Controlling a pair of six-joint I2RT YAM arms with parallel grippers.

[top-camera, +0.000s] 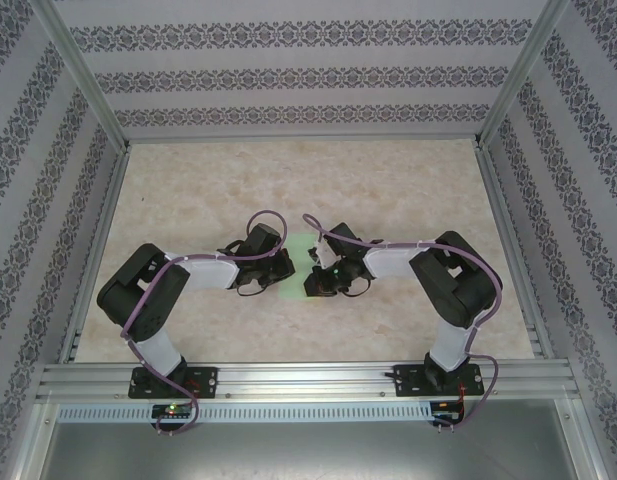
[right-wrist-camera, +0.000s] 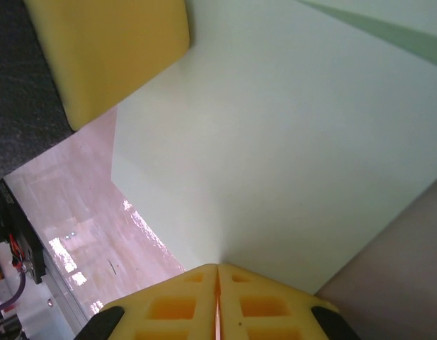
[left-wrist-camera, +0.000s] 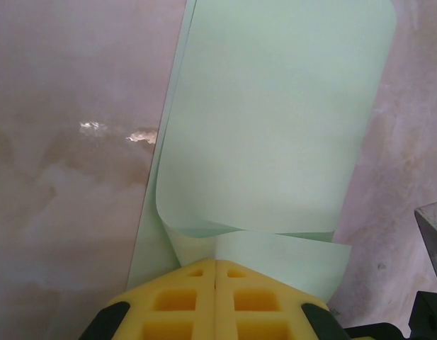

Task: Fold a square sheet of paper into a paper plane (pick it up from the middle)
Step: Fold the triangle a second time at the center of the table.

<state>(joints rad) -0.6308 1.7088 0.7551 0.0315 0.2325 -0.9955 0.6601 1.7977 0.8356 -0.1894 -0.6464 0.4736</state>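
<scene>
The left gripper is clenched, its yellow fingers pressed together on the near edge of the square sheet of paper. The sheet curls up and over itself just beyond the tips. The right gripper is likewise clamped on the pale green sheet, which fans out smooth ahead of it. From above, the sheet lies between both grippers, mid-table, on the beige marbled surface.

Mid-frame, the left gripper and the right gripper meet from either side over a pale green sheet of paper on the tan marbled table.
</scene>
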